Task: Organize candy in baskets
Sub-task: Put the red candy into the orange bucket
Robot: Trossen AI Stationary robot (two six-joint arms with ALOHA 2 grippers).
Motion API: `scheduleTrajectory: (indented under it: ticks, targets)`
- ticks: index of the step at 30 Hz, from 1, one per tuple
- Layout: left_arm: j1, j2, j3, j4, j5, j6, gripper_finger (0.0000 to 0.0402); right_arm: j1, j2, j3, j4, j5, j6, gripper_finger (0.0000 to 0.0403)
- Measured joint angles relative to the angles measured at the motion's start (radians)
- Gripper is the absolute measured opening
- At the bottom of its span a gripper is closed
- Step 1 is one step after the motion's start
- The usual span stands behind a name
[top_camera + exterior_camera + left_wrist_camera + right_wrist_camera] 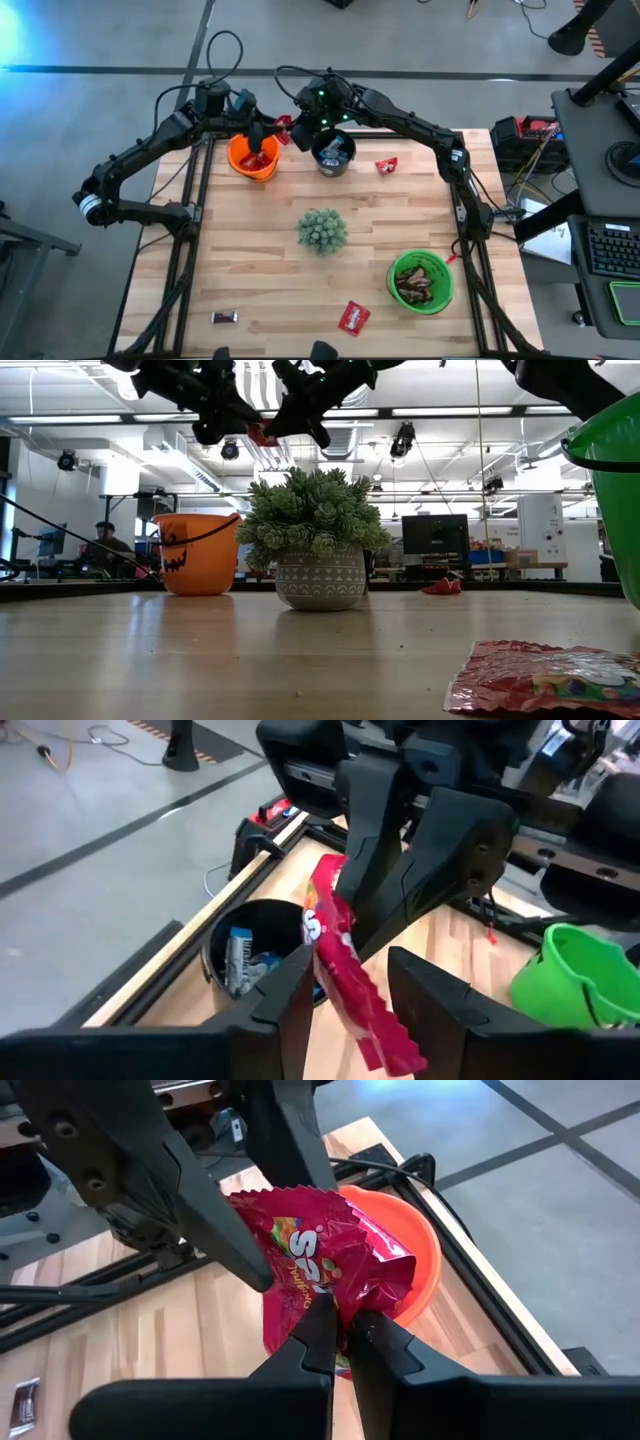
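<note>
A red candy pack hangs in the air between the two hands, above the gap between the orange basket and the black basket. The right hand is closed tight on one edge of the pack, its fingers pinching the crinkled wrapper. The left hand meets it from the other side with its fingers spread a little to either side of the same pack; whether they press on the wrapper I cannot tell. The orange basket sits just below the left hand, with red candy inside. The black basket lies under the right hand and holds blue-and-silver candy.

Farther out on the surface, a red candy lies just past the black basket, on the right hand's side. A spiky plant stands near the middle, well clear of both hands. The green basket sits toward the near right corner, filled with brown candy. Another red pack lies near the front edge beside it, and a small dark candy lies at the near left, well apart from everything else.

In the low view a person sits in the room behind the orange basket.
</note>
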Motion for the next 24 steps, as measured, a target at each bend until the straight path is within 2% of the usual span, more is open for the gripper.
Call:
scheduleTrajectory:
  ticks: [3,10,24]
  targets:
    - [0.0,0.0,0.0,-0.007,0.034,0.034,0.0095,0.0,0.0,0.0,-0.001,-0.005,0.0,0.0008]
    - [0.002,0.0,0.0,-0.02,0.061,0.082,0.0009,0.001,0.0,0.0,-0.002,-0.014,0.019,0.0008]
    - [0.002,-0.006,0.0,-0.021,0.061,0.093,0.0001,0.0,-0.005,0.0,0.013,-0.048,-0.01,0.0018]
